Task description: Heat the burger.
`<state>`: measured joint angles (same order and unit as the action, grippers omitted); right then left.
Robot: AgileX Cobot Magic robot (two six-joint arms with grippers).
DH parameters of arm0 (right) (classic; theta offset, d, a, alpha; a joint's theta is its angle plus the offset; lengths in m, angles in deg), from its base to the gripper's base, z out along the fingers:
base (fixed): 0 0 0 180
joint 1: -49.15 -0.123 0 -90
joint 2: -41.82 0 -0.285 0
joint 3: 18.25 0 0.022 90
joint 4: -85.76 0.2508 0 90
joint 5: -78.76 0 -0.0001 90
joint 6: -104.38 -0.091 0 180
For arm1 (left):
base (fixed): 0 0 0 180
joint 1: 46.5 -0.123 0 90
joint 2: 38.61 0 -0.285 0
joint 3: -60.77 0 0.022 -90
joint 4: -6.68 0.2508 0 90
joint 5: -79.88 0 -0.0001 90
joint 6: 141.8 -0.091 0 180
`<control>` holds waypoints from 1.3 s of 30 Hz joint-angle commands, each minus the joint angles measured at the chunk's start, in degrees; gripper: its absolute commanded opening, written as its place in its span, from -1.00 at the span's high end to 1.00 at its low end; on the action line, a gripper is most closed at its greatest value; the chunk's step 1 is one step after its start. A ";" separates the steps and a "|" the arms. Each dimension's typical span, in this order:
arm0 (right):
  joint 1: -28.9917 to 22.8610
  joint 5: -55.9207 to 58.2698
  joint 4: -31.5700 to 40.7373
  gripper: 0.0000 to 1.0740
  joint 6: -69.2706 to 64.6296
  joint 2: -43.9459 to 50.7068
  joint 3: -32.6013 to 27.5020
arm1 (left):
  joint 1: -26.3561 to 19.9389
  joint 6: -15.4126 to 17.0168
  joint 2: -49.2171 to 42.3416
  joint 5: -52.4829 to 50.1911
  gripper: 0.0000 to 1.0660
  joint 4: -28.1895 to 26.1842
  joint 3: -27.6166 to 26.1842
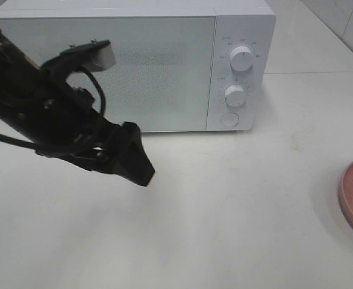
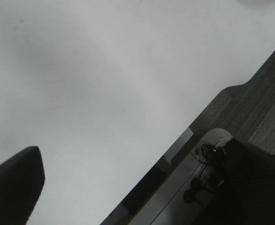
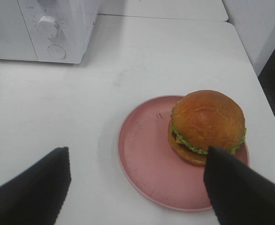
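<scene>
Golden-brown burger [image 3: 207, 124] — green frill — on pink plate [image 3: 147, 164]; white microwave [image 1: 164, 60], white table [image 1: 224, 211].

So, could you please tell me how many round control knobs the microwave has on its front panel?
2: the upper knob at the panel's top and the lower knob beneath it, above a flat round button on the microwave.

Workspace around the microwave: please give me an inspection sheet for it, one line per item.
Surface: white table, bare where seen.
Job's things: burger sits on the pink plate, off-centre; microwave door closed.
Clutter: nothing seen.
Grippers: left pincer open above the table, empty; right pincer open above the plate, holding nothing.
Cables: black cable on the left arm; wires below the table edge.
Surroundings: tiled wall.
</scene>
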<state>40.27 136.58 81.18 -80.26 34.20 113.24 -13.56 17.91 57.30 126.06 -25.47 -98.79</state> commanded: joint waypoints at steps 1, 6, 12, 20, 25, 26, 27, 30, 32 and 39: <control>0.52 -0.80 -0.29 -0.42 0.57 1.89 -0.11 | -4.13 5.39 -3.78 4.70 -0.85 4.81 0.00; 0.52 -0.80 -0.29 -0.42 0.57 1.89 -0.11 | -11.86 10.37 -8.88 10.26 -0.85 11.00 0.00; 0.52 -0.80 -0.29 -0.42 0.57 1.89 -0.11 | -22.40 11.97 -14.78 15.81 -0.85 15.64 0.00; 0.52 -0.80 -0.29 -0.42 0.57 1.89 -0.11 | -36.10 13.46 -22.46 24.52 -0.85 19.25 0.00; 0.52 -0.80 -0.29 -0.42 0.57 1.89 -0.11 | -37.24 15.70 -27.85 26.36 -0.84 22.35 0.00; 0.52 -0.80 -0.29 -0.42 0.57 1.89 -0.11 | -37.24 17.02 -30.54 27.22 -0.84 24.75 0.00; 0.52 -0.80 -0.29 -0.42 0.57 1.89 -0.11 | -37.24 17.82 -31.74 27.62 -0.84 25.67 0.00; 0.52 -0.80 -0.29 -0.42 0.57 1.89 -0.11 | -37.24 19.08 -36.10 27.96 -0.84 28.19 0.00; 0.52 -0.80 -0.29 -0.42 0.57 1.89 -0.11 | -37.24 19.19 -39.08 27.79 -0.84 28.88 0.29; 0.52 -0.80 -0.29 -0.42 0.57 1.89 -0.11 | -37.24 19.02 -50.99 23.15 -0.84 28.76 12.89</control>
<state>40.27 136.58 81.18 -80.26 34.20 113.24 -50.63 36.48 9.63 149.78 3.35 -90.02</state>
